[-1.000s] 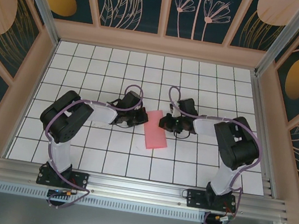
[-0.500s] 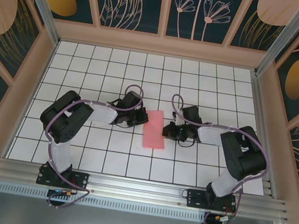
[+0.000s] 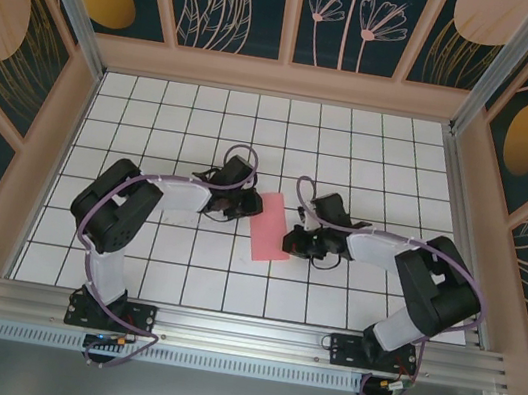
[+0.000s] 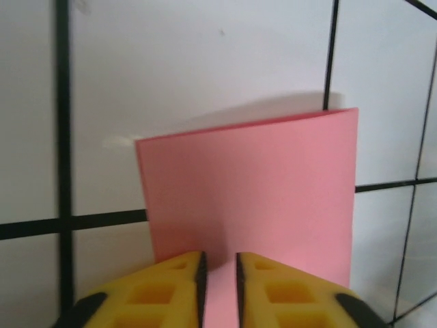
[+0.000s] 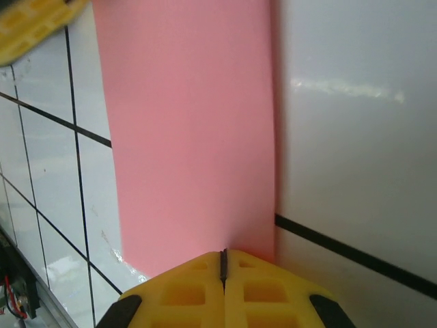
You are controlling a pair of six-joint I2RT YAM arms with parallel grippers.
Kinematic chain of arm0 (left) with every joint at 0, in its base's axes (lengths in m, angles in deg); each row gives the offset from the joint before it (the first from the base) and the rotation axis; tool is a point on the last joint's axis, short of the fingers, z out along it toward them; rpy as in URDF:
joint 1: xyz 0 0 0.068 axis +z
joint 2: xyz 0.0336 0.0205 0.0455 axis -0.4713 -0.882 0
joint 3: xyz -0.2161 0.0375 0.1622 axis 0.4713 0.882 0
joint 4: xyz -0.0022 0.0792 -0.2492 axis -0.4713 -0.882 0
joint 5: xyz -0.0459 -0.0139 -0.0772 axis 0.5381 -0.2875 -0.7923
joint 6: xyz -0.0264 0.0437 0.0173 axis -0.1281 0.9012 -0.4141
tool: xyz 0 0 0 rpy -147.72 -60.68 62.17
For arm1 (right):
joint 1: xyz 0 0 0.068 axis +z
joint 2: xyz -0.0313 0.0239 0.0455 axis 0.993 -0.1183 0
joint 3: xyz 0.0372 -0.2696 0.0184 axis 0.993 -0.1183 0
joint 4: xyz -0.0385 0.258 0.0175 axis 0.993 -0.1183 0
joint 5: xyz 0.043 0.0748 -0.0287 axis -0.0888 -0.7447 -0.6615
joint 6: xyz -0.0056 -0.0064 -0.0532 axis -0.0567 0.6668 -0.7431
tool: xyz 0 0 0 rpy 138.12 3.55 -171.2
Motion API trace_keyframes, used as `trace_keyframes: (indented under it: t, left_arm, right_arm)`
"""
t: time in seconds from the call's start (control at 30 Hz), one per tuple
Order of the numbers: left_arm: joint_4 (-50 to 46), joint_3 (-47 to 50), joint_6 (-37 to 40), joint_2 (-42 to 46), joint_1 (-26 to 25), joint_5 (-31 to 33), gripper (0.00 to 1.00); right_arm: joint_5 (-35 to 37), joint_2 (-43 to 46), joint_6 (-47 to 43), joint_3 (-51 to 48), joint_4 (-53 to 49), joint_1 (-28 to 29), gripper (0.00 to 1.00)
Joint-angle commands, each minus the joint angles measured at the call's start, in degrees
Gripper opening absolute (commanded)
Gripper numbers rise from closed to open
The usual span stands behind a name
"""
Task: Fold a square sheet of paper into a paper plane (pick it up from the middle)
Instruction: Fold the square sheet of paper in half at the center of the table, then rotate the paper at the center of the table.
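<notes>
Flanking pink paper (image 3: 274, 228), left claw (image 4: 218, 260) sits parted wrist-close (right claw (image 5: 223, 256) closed).

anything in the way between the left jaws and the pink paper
Nothing visible: the left gripper, jaws slightly apart, sits right at the edge of the pink paper. The right gripper, jaws shut, is at the opposite side.
</notes>
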Motion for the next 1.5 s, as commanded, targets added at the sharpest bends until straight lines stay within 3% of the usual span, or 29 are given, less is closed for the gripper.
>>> trace_keyframes:
  t: [0.0, 0.2, 0.4, 0.73, 0.97, 1.17, 1.47]
  left_arm:
    - [-9.1, -2.9, 2.9, 3.5, 0.6, 5.1, 0.28]
    - [-9.5, 0.1, 1.6, 8.3, 1.1, 8.3, 0.33]
    - [-7.2, 9.0, -2.2, 19.3, 2.7, 11.1, 0.36]
    - [-5.7, 22.8, -7.2, 34.7, 3.6, 14.8, 0.45]
    - [-3.4, 27.6, -8.8, 40.8, 3.7, 16.7, 0.62]
    - [1.3, 28.4, -7.8, 42.8, 3.6, 16.1, 0.69]
    - [5.3, 26.0, -5.0, 40.4, 3.6, 10.7, 0.68]
  right_arm:
    - [5.3, 1.1, 3.6, -0.2, 1.3, 1.9, 0.02]
    - [8.2, -0.8, 7.9, -0.6, 3.4, 4.5, 0.02]
    - [11.5, -4.2, 14.9, 1.9, 5.2, 9.3, 0.02]
    - [18.8, -15.1, 27.4, 16.1, 6.6, 17.2, 0.02]
    - [22.8, -15.8, 19.1, 26.2, -1.3, 16.3, 0.03]
    - [19.1, -19.7, 10.4, 32.9, -6.3, 10.8, 0.05]
    - [18.6, -29.2, 5.6, 42.7, -13.4, 5.9, 0.05]
